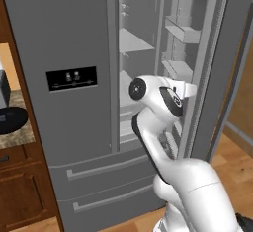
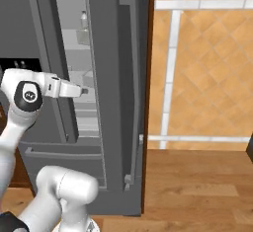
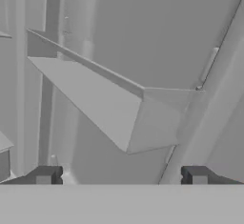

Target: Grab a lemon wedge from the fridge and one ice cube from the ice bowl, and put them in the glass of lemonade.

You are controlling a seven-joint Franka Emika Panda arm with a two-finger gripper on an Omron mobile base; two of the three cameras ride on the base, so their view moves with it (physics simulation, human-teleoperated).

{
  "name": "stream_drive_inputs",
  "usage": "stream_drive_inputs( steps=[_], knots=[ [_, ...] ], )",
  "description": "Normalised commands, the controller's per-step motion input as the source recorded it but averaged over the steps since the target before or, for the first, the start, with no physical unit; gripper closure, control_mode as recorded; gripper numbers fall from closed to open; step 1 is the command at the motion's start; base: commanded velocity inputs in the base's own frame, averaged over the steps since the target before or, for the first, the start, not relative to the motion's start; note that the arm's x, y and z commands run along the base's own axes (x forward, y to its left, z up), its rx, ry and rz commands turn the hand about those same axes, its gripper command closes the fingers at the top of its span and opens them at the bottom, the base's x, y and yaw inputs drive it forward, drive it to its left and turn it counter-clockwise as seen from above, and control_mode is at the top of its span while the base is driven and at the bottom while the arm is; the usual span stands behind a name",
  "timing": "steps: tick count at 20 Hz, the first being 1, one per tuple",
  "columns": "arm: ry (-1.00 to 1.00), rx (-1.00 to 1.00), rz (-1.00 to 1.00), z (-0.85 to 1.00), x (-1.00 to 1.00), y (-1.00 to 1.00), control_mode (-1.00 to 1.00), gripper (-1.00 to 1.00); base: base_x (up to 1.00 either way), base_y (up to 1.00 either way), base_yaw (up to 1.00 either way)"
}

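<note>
Fridge [image 1: 74, 43]: tall grey steel, vertical handles, right door open. Gripper [image 3: 121, 176]: fingers wide apart, empty, facing an angular grey shelf [image 3: 114, 108] at 12 o'clock.

My arm [image 1: 163, 127] blocks the fridge's [image 1: 74, 38] lower shelves from the left base view. The black bowl [image 1: 11, 119] on the counter [image 1: 20, 137] is cut by the left edge. A small bottle [image 2: 84, 21] inside is too tiny to identify. My fingers [image 3: 45, 175] show just their tips.

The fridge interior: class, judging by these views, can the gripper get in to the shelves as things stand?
Probably yes. The right door of the fridge stands swung open, the gripper is open and already faces a grey shelf, with nothing between. No lemon wedge is visible.
</note>
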Motion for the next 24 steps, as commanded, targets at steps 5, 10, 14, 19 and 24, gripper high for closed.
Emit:
stream_drive_inputs(
  steps=[5,10,14,19,24],
  knots=[
    [0.00,0.00,-0.04,-0.23,0.51,-0.90,-1.00,-1.00,0.00,0.00,0.00],
    [-0.04,0.00,-0.09,-0.13,0.13,-1.00,-1.00,-1.00,0.00,0.00,0.00],
    [-0.17,0.13,-0.01,0.00,-0.03,-1.00,-1.00,-1.00,0.00,0.00,0.00],
    [-0.14,0.03,0.16,0.12,-0.30,0.22,-1.00,-1.00,0.00,0.00,0.00],
    [0.12,-0.01,0.45,0.33,-0.14,1.00,-1.00,-1.00,0.00,0.00,0.00]
  ],
)
